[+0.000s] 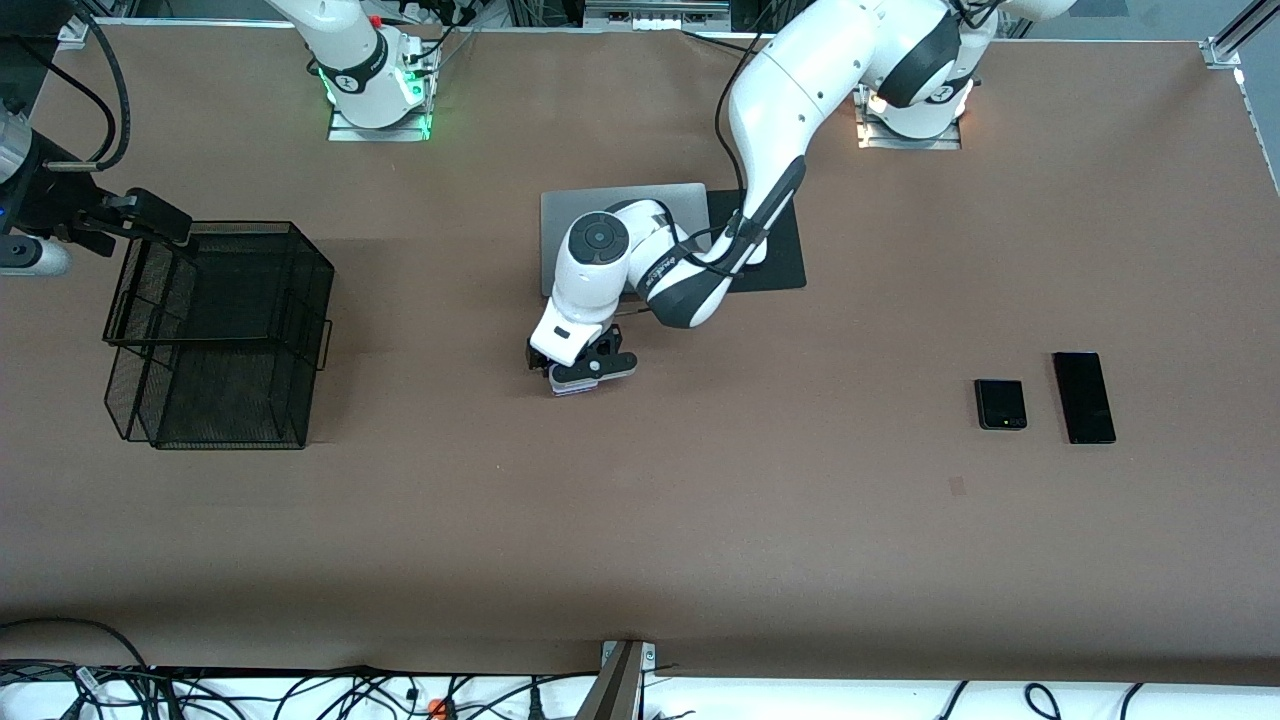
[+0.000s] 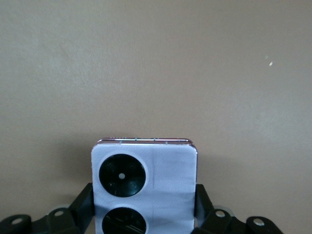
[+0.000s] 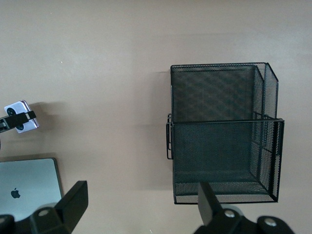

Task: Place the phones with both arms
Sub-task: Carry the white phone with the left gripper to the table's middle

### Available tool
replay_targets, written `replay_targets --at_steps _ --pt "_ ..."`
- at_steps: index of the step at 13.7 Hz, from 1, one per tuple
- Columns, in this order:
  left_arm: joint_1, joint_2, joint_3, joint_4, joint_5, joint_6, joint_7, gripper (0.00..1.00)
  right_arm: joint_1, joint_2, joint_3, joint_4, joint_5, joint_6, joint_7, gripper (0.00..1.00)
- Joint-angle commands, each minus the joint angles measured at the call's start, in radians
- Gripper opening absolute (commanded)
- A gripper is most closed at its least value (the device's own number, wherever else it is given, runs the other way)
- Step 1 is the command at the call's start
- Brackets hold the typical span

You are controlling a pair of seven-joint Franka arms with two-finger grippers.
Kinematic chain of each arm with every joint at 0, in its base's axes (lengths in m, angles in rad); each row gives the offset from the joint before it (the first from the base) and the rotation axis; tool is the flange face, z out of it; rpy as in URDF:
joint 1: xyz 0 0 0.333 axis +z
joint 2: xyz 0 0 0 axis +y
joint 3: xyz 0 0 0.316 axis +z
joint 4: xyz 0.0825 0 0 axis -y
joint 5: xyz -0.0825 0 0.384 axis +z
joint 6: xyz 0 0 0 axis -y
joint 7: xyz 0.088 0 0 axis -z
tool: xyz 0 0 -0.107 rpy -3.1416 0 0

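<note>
Phones first: we see the lavender phone (image 1: 578, 385) clamped in the left gripper (image 1: 583, 372), jaws closed on its two side edges, over bare worktop (image 1: 700, 520) about mid-way between the two arms' ends. Left wrist view confirms the grip: lavender phone (image 2: 144, 187) sits between the black fingers (image 2: 83, 204), back up, two black circles showing, one of them cut off by the frame edge. We cannot tell from any view whether the phone is touching the worktop or held just above it. The left arm (image 1: 800, 110) reaches from its base over the silver laptop (image 1: 560, 215) and the black mat (image 1: 785, 250) beside it. The small black phone (image 1: 1000, 404) and the long black phone (image 1: 1083, 397) lie flat side by side, close but apart, toward the left arm's end of the worktop; the long one is closer to that end. The right arm (image 1: 350, 50) waits; the right gripper (image 3: 141, 204) hangs with jaws released and nothing between them, over the worktop by the black mesh basket (image 3: 224, 131). In the front view the black mesh basket (image 1: 215, 335) stands at the right arm's end of the worktop. The right wrist view also catches the lavender phone (image 3: 20, 117) in the left gripper's jaws farther off, plus a corner of the laptop (image 3: 29, 187).
</note>
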Motion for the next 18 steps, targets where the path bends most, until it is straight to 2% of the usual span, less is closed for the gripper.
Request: replay_targets --at_steps 1,2,5,9,10,11,12,15,18 --pt "-0.039 0.019 0.032 0.048 0.012 -0.005 0.039 0.00 -0.007 0.009 0.000 0.017 0.010 0.000 -0.004 1.00" --pt "-0.057 0.019 0.056 0.048 0.010 -0.005 0.048 0.00 -0.007 0.009 0.002 0.017 0.010 0.000 -0.004 1.00" --pt "-0.065 0.028 0.059 0.046 0.010 -0.005 0.056 0.00 -0.007 0.009 0.002 0.017 0.002 -0.002 -0.003 1.00" --pt "-0.065 0.040 0.070 0.045 0.010 -0.004 0.059 0.13 -0.005 0.009 0.002 0.019 0.002 -0.003 -0.003 1.00" --pt "-0.065 0.040 0.079 0.046 0.010 -0.004 0.056 0.32 -0.005 0.009 0.002 0.019 0.001 -0.003 -0.003 1.00" --pt "-0.065 0.039 0.079 0.052 0.009 -0.004 0.045 0.97 -0.005 0.009 0.002 0.019 -0.004 -0.003 -0.003 1.00" --pt "-0.063 0.032 0.081 0.053 0.009 -0.004 0.047 1.00 -0.005 0.009 0.002 0.020 -0.004 -0.003 -0.003 1.00" --pt "-0.059 0.016 0.084 0.056 0.009 -0.005 0.045 1.00 -0.005 0.009 0.002 0.020 -0.001 -0.003 0.005 1.00" --pt "-0.016 -0.067 0.096 0.037 0.007 -0.075 0.042 1.00 -0.002 0.022 0.002 0.017 -0.004 -0.002 0.006 1.00"
